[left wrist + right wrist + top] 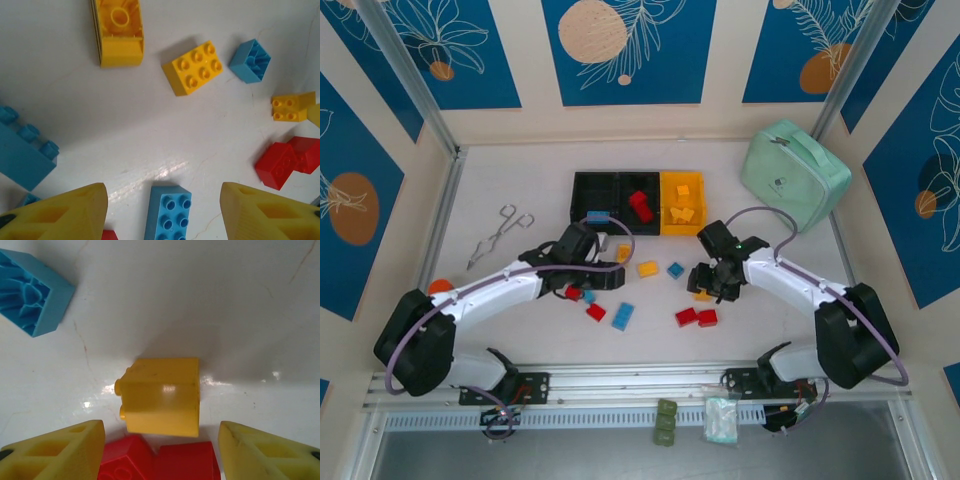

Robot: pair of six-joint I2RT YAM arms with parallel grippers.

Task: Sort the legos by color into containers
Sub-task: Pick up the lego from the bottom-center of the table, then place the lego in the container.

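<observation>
Centred just ahead of the open jaws of the right gripper (161, 432) lies a small yellow plastic brick (160, 396), studs sideways; left gripper (164, 195) likewise open

My overhead view is bright, evenly lit and sharp. My wrist views show glare patches on the white table (165, 175) at lower centre and a soft shadow above the yellow brick (160, 395); the bottom corners go slightly soft.

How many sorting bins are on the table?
3, joined in a row at the far side: left black bin, middle black bin holding a red brick, right yellow bin.
</observation>
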